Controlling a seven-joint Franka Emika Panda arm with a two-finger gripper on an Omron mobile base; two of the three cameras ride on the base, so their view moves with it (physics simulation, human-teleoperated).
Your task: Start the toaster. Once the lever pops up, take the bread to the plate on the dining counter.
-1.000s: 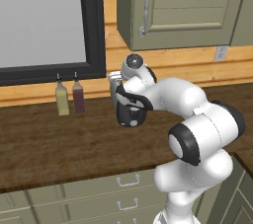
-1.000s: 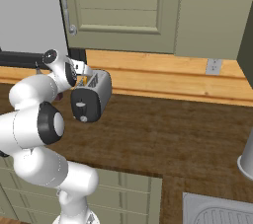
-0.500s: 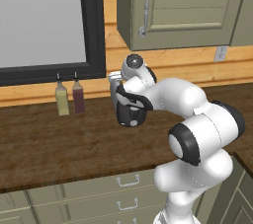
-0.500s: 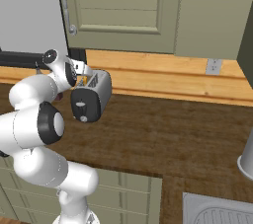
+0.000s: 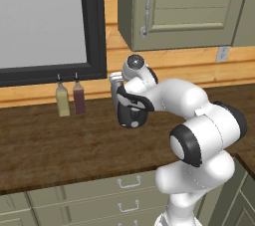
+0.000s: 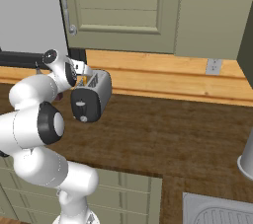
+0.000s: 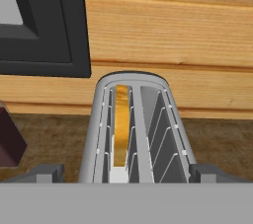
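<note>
Dark wood worktop runs w/ open room right of the toaster as far as a grey pot and sink at the far right. Toaster sits near the back edge, just before the orange wood wall strip; its long axis runs front-to-back, black end panel facing the robot. Bread stands on edge in the left slot, sunk in, long side along the slot. Two bottles stand left of the toaster, under the black window frame. Gripper hangs over the toaster's near end, fingertips spread wide either side of the body, holding nothing.
</note>
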